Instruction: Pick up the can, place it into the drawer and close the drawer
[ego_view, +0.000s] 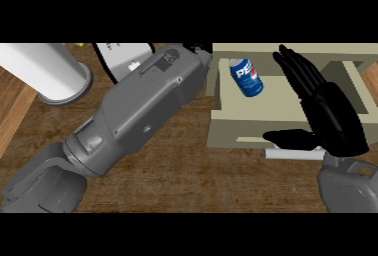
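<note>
Nearest to us, our left forearm (111, 135) comes in from the lower left and runs up and to the right across the wooden bench (184, 175). Its hand is hidden at the far end, near the drawer's left wall, so we cannot tell how its fingers stand. On the right, our right hand (332, 122) lies over the open drawer (236, 135), fingers straight and pressed together pointing far, thumb spread out to the left above the white handle (291, 154) on the drawer's near front. Farther in, the blue can (246, 76) lies on its side inside the drawer, left of our right hand and apart from it. At the far left we see a white cylinder (48, 72) on the bench.
</note>
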